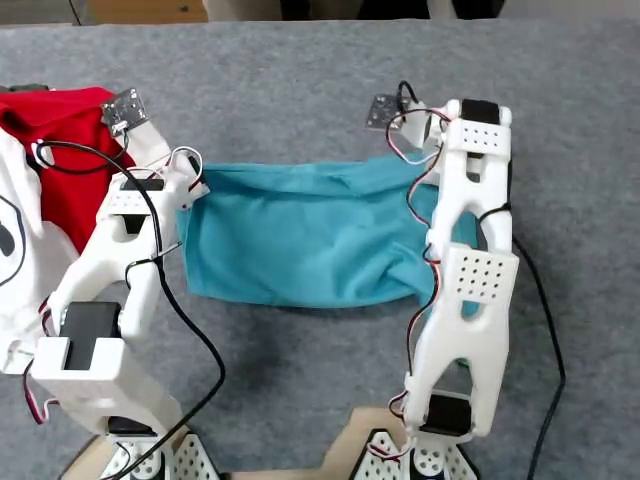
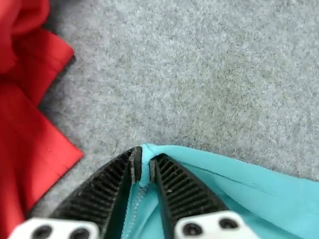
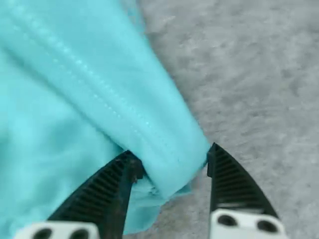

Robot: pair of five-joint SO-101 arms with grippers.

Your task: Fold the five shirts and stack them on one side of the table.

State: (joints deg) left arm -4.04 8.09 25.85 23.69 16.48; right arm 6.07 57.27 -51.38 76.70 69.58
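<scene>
Shirts lie on the grey table (image 1: 300,70). From up high, the teal shirt (image 1: 300,240) is in the middle, folded into a long strip that runs from one arm to the other. A red shirt (image 1: 60,150) and a white shirt (image 1: 18,240) are bunched up at the table's left edge, touching each other. The left arm (image 1: 110,270) ends at the strip's far left corner. The right arm (image 1: 470,240) lies over the strip's right end.

From the left wrist, the left claw (image 2: 142,155) is pinched almost closed on the very corner of the teal shirt. The cloth pokes up a little between the two black tips. The red shirt lies near it on the table, not touching the claw.

From the right wrist, the right claw (image 3: 172,154) is partly open. A thick fold of the teal shirt, with its stitched hem, sits between the two fingers and touches both. Grey table is on the other side of it.
</scene>
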